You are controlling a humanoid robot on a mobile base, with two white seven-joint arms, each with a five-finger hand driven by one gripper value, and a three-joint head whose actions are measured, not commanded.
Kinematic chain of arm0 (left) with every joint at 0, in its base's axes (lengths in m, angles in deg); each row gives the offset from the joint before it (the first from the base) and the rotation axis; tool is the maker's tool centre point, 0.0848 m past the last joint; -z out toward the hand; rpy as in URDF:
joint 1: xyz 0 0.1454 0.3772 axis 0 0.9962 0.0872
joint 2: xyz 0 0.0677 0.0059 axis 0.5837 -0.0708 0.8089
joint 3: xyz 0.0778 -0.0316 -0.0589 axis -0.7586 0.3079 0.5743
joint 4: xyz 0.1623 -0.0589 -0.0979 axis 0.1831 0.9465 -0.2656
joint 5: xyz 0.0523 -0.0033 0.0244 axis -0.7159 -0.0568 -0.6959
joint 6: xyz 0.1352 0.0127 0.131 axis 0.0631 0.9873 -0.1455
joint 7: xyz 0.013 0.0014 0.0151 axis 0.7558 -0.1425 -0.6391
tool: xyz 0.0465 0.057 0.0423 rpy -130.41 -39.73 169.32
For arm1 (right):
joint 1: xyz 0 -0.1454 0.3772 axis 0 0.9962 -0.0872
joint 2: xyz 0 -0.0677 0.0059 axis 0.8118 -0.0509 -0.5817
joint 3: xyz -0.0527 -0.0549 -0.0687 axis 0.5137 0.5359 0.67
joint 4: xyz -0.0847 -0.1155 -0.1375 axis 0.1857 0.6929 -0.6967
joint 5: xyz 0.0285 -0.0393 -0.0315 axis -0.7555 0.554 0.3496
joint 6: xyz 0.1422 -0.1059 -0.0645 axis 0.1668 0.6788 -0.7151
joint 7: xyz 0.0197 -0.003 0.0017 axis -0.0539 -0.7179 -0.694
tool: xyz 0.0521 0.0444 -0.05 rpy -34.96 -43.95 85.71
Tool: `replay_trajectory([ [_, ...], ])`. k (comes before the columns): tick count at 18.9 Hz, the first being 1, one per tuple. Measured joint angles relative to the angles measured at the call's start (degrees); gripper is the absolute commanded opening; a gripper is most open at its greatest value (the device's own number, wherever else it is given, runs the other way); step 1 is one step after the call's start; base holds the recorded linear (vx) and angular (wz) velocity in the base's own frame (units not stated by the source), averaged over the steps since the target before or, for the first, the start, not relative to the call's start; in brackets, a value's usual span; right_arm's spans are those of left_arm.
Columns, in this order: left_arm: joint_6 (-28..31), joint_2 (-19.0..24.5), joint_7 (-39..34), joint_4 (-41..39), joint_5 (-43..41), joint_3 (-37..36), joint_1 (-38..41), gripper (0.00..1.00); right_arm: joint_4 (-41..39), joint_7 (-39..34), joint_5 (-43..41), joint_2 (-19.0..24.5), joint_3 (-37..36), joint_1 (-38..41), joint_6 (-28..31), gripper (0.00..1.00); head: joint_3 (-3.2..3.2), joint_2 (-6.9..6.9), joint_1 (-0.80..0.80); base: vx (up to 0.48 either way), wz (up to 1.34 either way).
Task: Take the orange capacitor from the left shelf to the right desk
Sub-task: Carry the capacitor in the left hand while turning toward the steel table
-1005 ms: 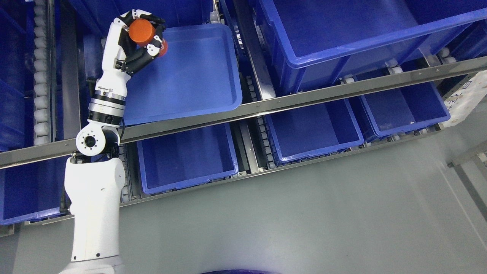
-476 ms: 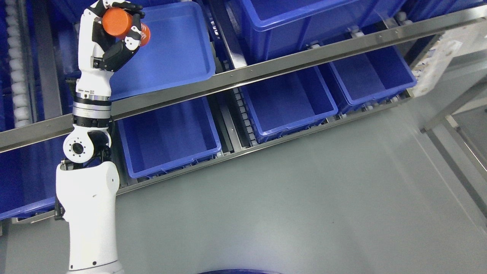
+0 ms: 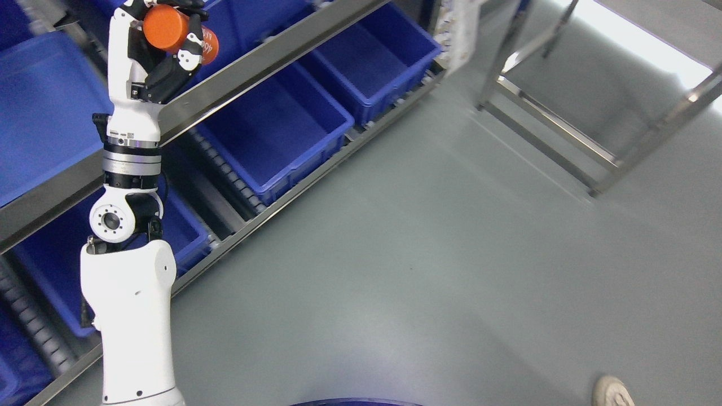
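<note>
Left robot hand (image 3: 163,48) grips the orange capacitor (image 3: 175,32)
Fingers curled around it at eleven o'clock, seemingly above the shelf's steel rail (image 3: 271,53).

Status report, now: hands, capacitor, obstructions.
Left hand shut on orange capacitor, raised beside shelf rail. Right hand not in view. Floor toward metal frame open.

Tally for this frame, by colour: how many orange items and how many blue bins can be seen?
Orange: 1, the capacitor in the left hand.
Blue bins: at least 5, some cut off by the frame, e.g. bin and bin.
Total: at least 6.
</note>
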Motion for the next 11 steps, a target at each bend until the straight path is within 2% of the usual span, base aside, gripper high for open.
replay_trajectory([
  [5, 0.15, -0.06, -0.18, -0.44, 0.65, -0.44, -0.1, 0.02, 0.0, -0.21, 0.0, 0.0, 0.0, 0.0, 0.02, 1.0, 0.0, 0.0, 0.0, 0.035, -0.86],
  [11, 0.23, -0.09, -0.26, -0.72, 0.93, -1.39, -0.29, 0.02, 0.0, -0.53, 0.0, 0.0, 0.0, -0.05, 0.03, 1.0, 0.0, 0.0, 0.0, 0.113, -0.37],
])
